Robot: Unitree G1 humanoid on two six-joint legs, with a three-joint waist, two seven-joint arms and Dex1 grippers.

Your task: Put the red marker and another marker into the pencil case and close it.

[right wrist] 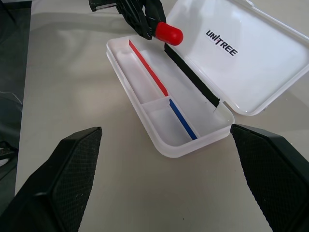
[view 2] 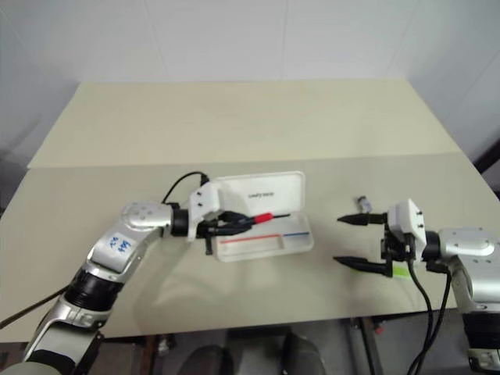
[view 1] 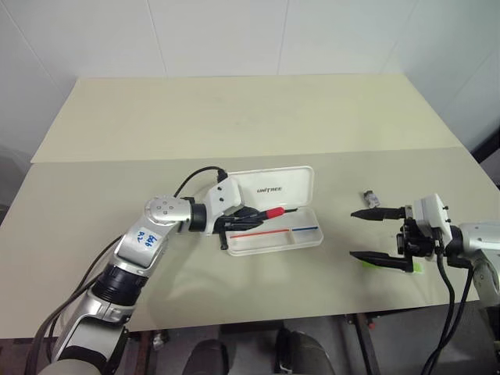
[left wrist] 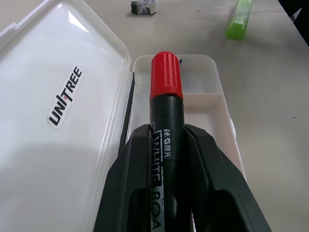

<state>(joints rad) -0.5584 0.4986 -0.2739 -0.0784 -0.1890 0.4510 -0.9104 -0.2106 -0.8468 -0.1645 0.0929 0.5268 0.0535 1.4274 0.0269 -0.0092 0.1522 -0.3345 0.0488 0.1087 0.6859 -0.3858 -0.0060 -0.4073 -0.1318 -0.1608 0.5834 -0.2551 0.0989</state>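
I am holding the red marker clamped in my left gripper, cap forward, over the open pencil case on the counter. I am judging it best lowered flat along the long compartment before letting go. My right gripper is hanging spread wide just above the green marker.

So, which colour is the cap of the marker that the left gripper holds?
Red, on a black barrel. The red marker shows best in the left wrist view, in the left gripper.

robot lab: bare beige table, plain white walls.
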